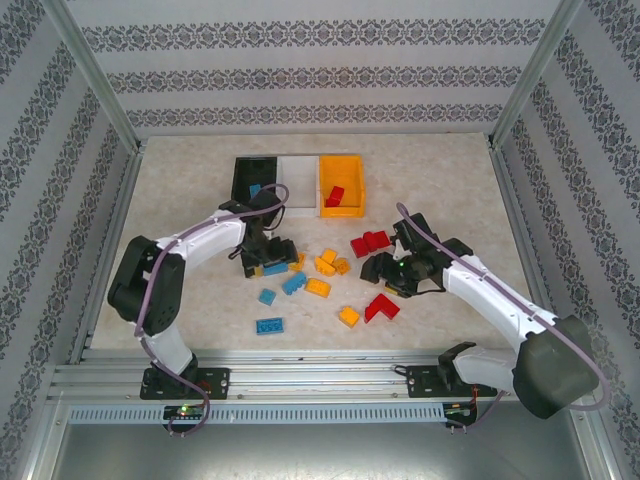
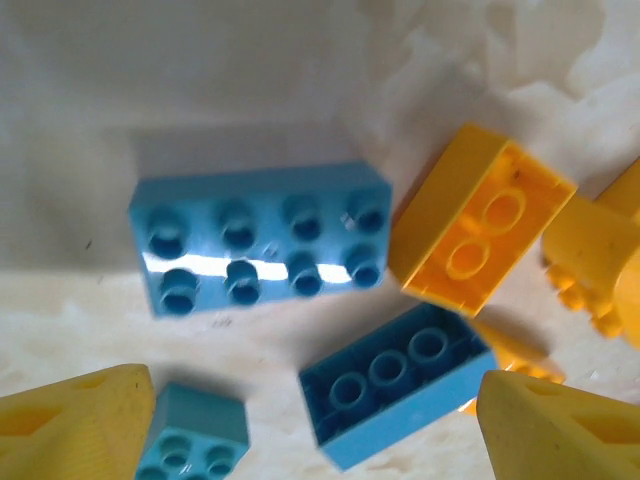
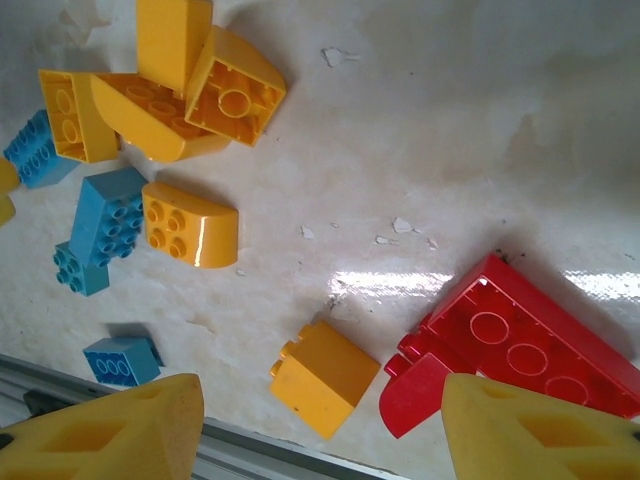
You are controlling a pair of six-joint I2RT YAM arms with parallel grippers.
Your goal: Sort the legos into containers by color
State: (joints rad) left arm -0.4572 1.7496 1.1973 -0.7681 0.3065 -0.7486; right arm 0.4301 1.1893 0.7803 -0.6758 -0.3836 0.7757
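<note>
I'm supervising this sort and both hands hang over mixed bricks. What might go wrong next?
Left hand, open, straddles an upturned blue brick; a small blue brick and a tipped yellow brick lie close, so closing may snag two. Right hand, open, has a yellow block between its fingers with a red piece close beside: it might lift mixed colours.
</note>
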